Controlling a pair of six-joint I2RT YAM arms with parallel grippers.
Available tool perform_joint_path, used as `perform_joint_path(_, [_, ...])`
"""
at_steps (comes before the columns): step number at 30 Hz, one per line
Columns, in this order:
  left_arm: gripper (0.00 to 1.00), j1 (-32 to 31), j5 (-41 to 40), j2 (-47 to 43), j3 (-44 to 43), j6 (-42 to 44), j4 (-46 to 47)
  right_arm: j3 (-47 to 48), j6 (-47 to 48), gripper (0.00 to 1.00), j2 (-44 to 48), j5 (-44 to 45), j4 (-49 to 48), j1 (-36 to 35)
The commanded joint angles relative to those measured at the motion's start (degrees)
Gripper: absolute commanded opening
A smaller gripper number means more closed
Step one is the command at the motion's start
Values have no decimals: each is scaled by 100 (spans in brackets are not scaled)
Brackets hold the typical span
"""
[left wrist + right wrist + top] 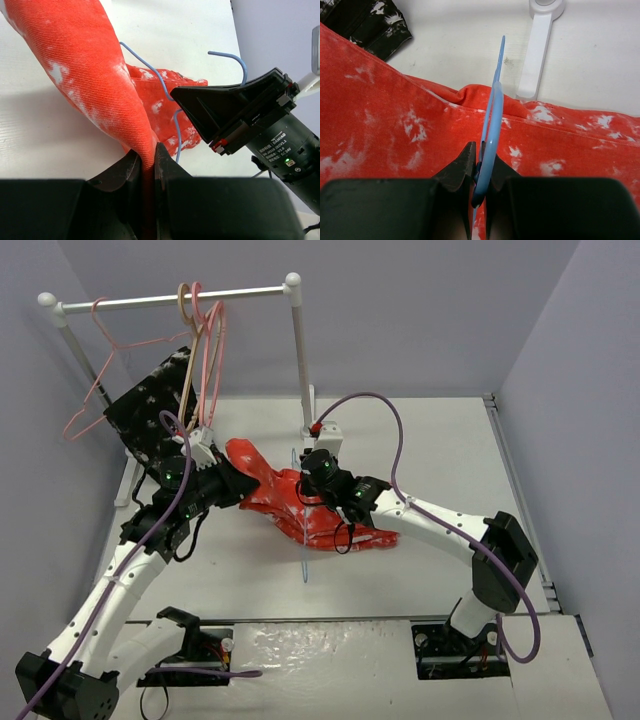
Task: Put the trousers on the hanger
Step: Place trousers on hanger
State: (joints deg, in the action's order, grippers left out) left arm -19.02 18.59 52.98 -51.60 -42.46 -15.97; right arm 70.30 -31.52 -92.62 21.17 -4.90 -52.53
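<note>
The red-orange trousers with white speckles lie bunched on the table's middle. My left gripper is shut on one end of the cloth, which stretches up and away from the jaws. The light-blue wire hanger stands on edge across the trousers; its wire runs over the cloth. My right gripper is shut on the hanger's hook, with the trousers spread beneath it. The right gripper's black body shows in the left wrist view.
A white clothes rail stands at the back left with pink and beige hangers and a thin pink wire hanger. A black speckled garment hangs there and shows in the right wrist view. The rail's white foot is close.
</note>
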Motion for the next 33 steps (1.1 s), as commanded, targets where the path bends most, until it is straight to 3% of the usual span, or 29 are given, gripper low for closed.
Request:
perform_joint_path(1, [0,-23,242,-323,12,114,796,457,-67,0,276,256,-74,24])
perform_joint_path(12, [0,-5,-192,-1172,1038,490,97,2082,648,0,482,317,1067,33])
perform_joint_path(17, [0,78,-604,-1284,1120,714,-243,2805,1072,0,591,349,1603,38])
perform_joint_path(22, [0,118,-485,-1180,695,646,-274,2618,1206,0,802,556,1768,197])
perform_joint_path(33, [0,109,99,-430,-1200,249,-88,1532,684,0,1061,406,1265,384])
